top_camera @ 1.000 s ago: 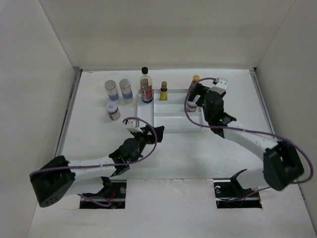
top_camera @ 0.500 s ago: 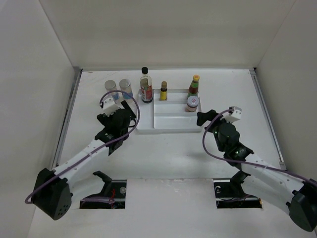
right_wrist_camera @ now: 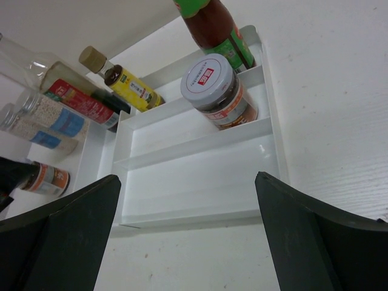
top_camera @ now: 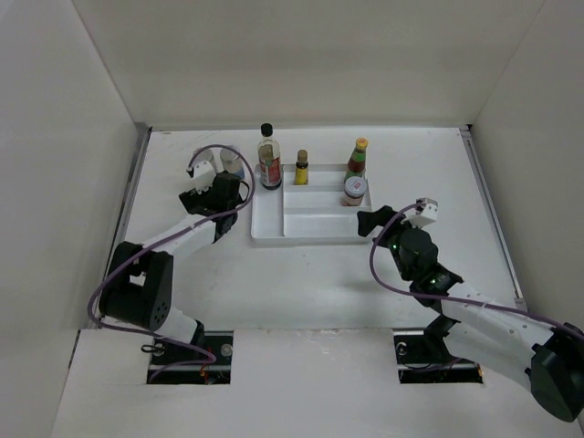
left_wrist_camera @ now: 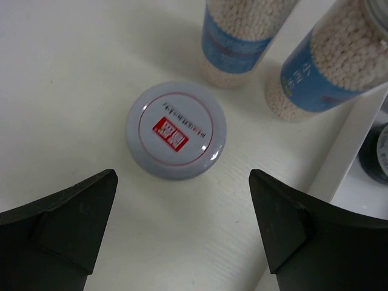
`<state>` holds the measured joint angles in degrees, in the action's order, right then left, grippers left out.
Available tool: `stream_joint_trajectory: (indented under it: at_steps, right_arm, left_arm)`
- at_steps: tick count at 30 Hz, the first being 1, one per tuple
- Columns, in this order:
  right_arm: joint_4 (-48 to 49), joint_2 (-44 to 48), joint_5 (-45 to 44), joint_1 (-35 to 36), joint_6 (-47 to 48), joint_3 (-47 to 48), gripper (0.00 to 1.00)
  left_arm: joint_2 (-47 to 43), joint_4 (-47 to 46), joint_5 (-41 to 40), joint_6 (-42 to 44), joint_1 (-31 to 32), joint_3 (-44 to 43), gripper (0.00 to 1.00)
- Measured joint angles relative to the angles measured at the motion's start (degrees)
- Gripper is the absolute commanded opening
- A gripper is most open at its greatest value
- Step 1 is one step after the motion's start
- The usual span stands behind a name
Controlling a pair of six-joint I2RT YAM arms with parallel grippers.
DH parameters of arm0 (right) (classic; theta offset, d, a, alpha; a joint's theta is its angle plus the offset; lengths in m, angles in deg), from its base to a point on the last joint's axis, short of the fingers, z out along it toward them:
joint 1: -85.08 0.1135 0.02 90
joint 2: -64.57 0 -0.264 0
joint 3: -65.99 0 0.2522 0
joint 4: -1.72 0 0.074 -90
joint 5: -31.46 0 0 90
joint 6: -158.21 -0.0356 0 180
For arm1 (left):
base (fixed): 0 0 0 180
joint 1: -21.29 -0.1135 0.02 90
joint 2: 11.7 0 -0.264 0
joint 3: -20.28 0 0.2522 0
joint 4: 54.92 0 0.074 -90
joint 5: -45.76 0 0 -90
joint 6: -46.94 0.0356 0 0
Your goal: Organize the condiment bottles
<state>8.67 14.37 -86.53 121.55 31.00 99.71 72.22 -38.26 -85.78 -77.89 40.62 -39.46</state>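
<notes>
Since half a second ago the left arm has swung out toward the far left of the worktop [top_camera: 301, 274], its forearm now folded back close to its base, while the right arm has hardly shifted. The left gripper [top_camera: 222, 193] hangs over a short pale-lidded jar [left_wrist_camera: 176, 130] that stands upright on the worktop. Its jaws are spread wide, one finger on each side of the jar and clear of it, holding nothing. Just beyond the jar stand two blue-labelled shakers [left_wrist_camera: 239, 39] filled with pale beads, side by side on the worktop, just left of the white divided tray [top_camera: 315, 224]. At the tray's far-left corner stands the tall clear bottle [top_camera: 267, 160] with a black cap and red label. To its right in the far row is the small yellow bottle [top_camera: 301, 168]. The red sauce bottle [top_camera: 357, 157], with a green neck and yellow cap, stands at the far-right corner. Right in front of it, in the middle row, sits a brown jar [top_camera: 354, 190] with a pale lid. The near row holds nothing. The right gripper [top_camera: 365, 224] hovers near the tray's near-right corner, pointed at the tray, its jaws wide apart and empty.
</notes>
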Motion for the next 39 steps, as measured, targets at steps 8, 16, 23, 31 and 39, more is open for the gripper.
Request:
stream_joint_trajectory:
  at_steps: [8, 16, 23, 31, 39]
  right_arm:
    - [0.81, -0.52, 2.45, -0.02, -0.22, 0.00, 1.00]
    - [0.85, -0.70, 3.30, -0.02, -0.35, -0.17, 1.00]
    - [0.83, -1.05, 3.74, -0.83, -0.35, -0.22, 1.00]
    - [0.85, -0.50, 3.87, -1.25, -0.59, -0.33, 1.00]
    - [1.01, -0.48, 3.87, -1.64, -0.90, -0.52, 1.00]
  left_arm:
    - [7.19, -4.00, -0.09, 2.58, -1.90, -4.09, 0.88]
    - [8.79, -6.43, -1.46, 3.91, -3.04, -4.09, 0.63]
    - [8.98, -10.21, -1.99, 5.07, -3.54, -2.69, 0.35]
    - [-4.66, -4.31, -1.90, 8.44, 2.25, 2.29, 0.31]
    - [-7.93, -4.61, -0.42, 10.10, 16.90, -9.64, 0.30]
